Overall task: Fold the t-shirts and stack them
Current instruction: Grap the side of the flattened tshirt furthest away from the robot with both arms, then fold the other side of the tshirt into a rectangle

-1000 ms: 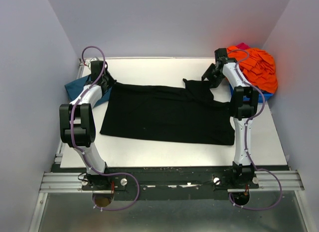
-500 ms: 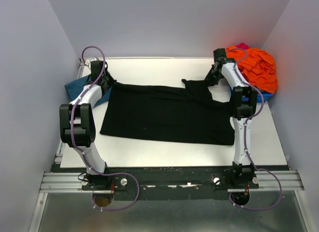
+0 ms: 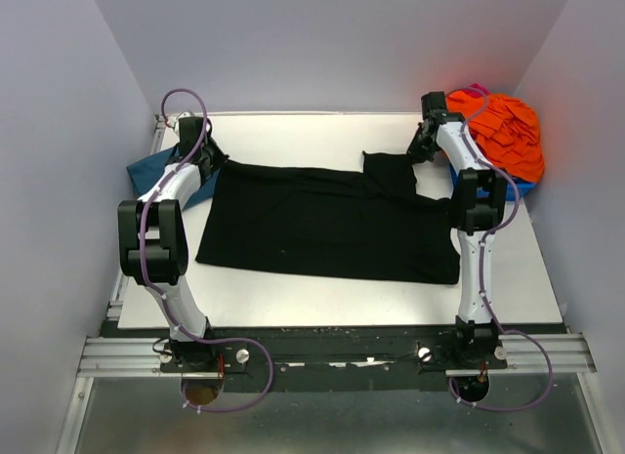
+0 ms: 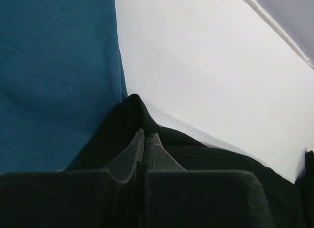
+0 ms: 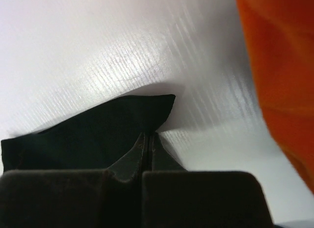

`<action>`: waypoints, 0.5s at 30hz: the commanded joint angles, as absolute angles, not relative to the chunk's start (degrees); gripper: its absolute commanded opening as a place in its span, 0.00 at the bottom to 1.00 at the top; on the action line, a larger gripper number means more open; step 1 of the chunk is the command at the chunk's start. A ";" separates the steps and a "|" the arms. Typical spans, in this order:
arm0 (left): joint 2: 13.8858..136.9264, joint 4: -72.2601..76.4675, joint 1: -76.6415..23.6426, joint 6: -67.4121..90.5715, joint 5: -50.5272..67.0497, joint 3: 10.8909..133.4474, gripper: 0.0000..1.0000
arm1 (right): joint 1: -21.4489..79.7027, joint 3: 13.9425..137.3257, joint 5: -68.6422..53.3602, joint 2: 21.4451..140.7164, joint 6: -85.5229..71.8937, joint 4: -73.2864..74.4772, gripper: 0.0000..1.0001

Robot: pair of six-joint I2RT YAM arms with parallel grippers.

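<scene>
Reaching to the far side of the table [image 3: 312, 132], both arms bent at the elbow | left gripper [image 3: 210, 161] jaws together, clamped on the far-left corner of the black shirt [image 3: 322, 220], just beside the teal shirt [image 3: 146, 168] | right gripper [image 3: 418, 151] jaws together, clamped on its far-right sleeve corner, near the orange pile [image 3: 503, 132] | black shirt spread flat mid-table

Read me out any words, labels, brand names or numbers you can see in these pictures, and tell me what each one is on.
There is no readable text in any view. The black t-shirt shows only plain cloth, the teal-blue t-shirt and the orange cloth bear no print, and nothing else in view carries a legible mark.
</scene>
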State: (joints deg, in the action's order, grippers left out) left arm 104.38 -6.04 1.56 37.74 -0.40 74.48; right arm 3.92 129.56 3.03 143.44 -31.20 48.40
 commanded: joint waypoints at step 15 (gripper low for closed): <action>102.48 -10.46 0.79 36.91 -4.66 75.85 0.00 | 2.90 109.52 -4.57 117.88 -23.56 38.41 0.01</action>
State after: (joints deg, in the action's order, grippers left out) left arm 105.16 -8.71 0.89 37.67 -2.63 75.70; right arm 3.25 113.95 -0.58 122.26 -25.61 40.73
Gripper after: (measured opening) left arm 0.027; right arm 0.016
